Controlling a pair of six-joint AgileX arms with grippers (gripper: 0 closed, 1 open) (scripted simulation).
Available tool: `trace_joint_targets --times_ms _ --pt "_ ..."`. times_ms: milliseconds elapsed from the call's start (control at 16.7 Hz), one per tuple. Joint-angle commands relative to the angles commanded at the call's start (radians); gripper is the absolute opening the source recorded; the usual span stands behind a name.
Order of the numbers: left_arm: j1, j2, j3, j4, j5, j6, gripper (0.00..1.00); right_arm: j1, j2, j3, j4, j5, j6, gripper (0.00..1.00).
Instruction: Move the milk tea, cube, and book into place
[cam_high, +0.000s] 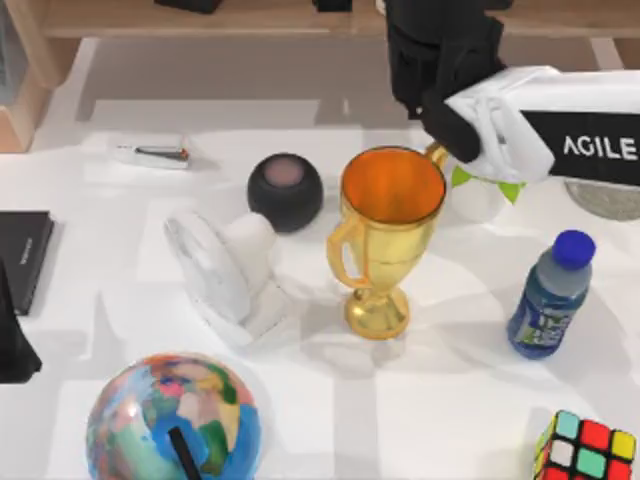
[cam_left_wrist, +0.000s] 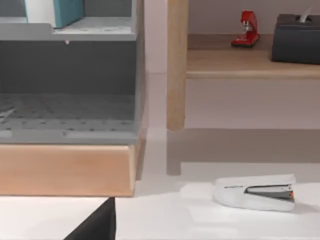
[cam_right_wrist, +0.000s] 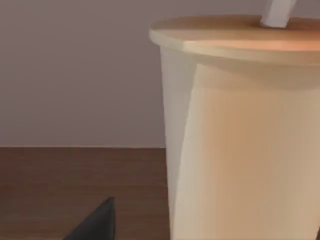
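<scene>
Milk tea (cam_right_wrist: 240, 140) close by right pincer.

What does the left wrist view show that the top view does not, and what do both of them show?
The left wrist view alone has a red microscope and a dark tissue box on a wooden shelf, plus a grey rack holding a teal book.

The top view alone has the gold trophy, globe, blue-capped bottle, cube, dark round speaker and white fan, with the right arm above them.

Both show the white stapler lying on the white table.
</scene>
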Motion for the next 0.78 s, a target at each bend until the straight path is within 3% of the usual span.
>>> trace_joint_targets --times_ms 420,780 --pt "0.0 0.0 0.0 0.0 0.0 0.0 1.0 -0.063 0.162 0.264 -0.099 -0.06 -0.002 1.0" --pt "0.0 0.0 0.0 0.0 0.0 0.0 1.0 -0.07 0.18 0.292 -0.11 -0.067 -0.003 1.0"
